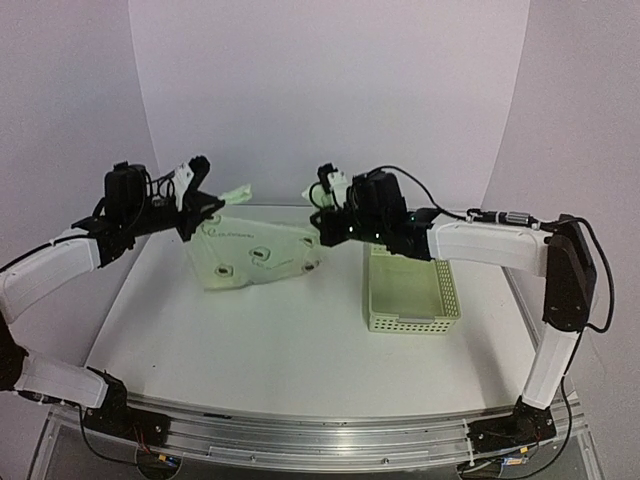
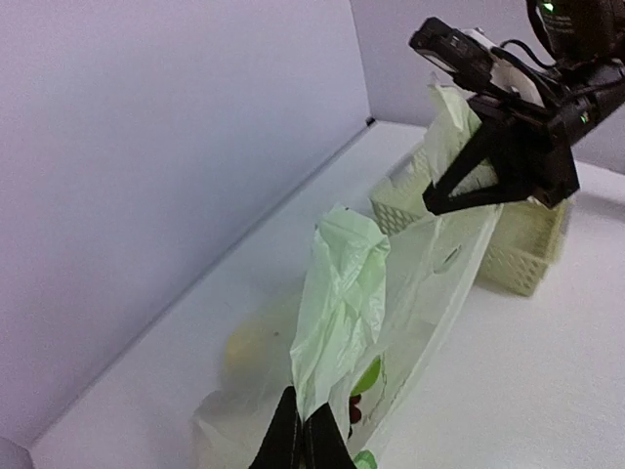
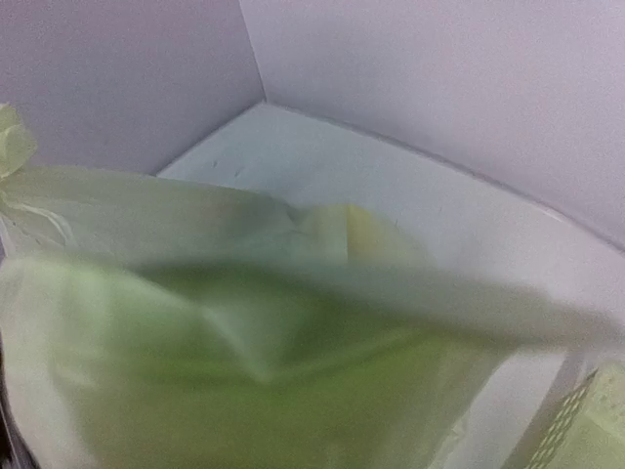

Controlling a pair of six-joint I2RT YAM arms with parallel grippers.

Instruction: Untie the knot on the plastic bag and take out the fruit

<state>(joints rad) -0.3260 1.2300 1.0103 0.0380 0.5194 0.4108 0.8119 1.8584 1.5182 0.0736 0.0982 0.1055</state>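
Back wall: a plain pale lilac-white panel (image 1: 330, 90), smooth and unmarked.
Side walls: left wall (image 1: 60, 90) and right wall (image 1: 590, 100) in a slightly greyer lilac, flanking the panel.
Desk: white matte top (image 1: 250, 340), its far edge running up against the walls.
Front edge: a metal rail (image 1: 320, 430) along the desk's near side.
Light: soft and even, with only faint shadows on the desk.

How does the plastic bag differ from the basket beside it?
The bag is thin, see-through film; the basket is stiff and perforated. The left pincer and right pincer grip the bag's ends; the basket sits untouched on the table. Both are pale green.
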